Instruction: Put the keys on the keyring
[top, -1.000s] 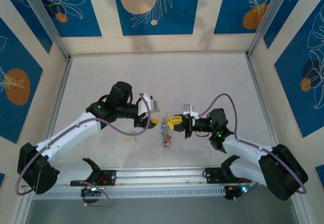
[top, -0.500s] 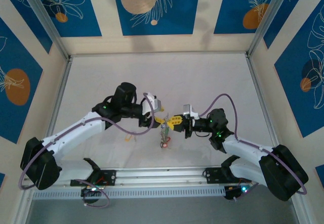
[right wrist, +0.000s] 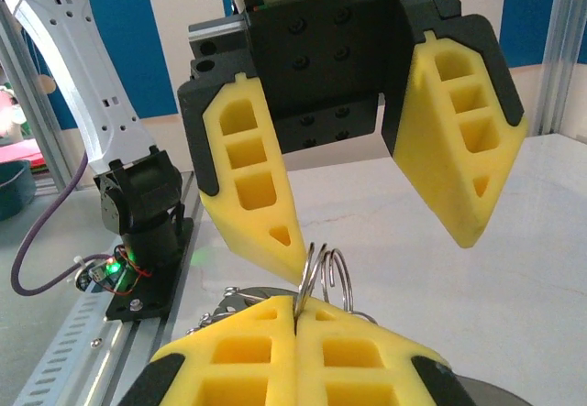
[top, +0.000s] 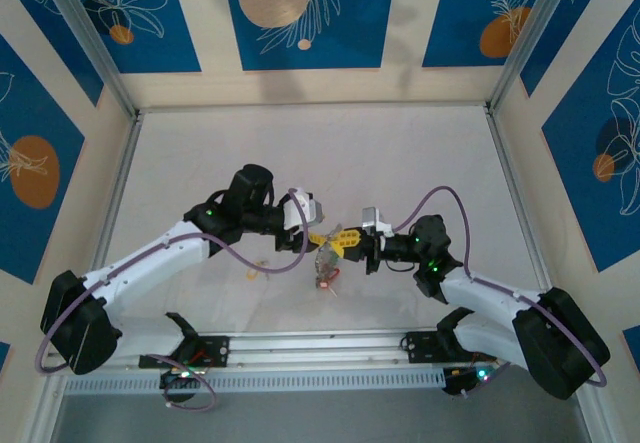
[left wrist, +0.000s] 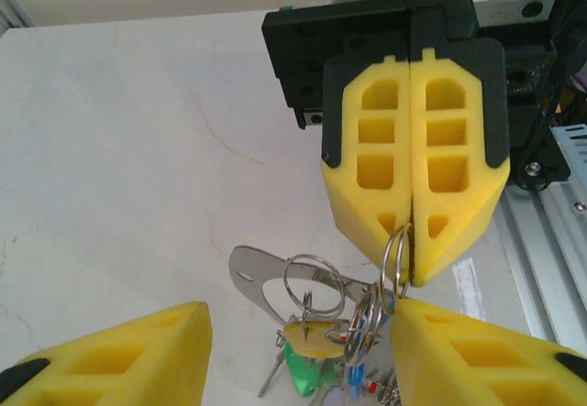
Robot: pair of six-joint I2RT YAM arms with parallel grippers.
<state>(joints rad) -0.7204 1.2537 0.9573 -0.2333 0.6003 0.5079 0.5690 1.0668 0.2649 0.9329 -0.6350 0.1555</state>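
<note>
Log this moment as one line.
right tool: shut on keyring | left tool: open, close to keyring | keys: hanging below keyring

pale marbled table [top: 400, 163], blue leaf-patterned wall panels [top: 345, 38], aluminium rail [top: 320, 347] at near edge

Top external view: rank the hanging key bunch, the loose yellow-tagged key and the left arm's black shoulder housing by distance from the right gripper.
From the right gripper:
1. Hanging bunch of silver tagged keys, right beside it.
2. Loose yellow-tagged key, on the table leftward.
3. Left arm's black shoulder housing, far left.
</note>
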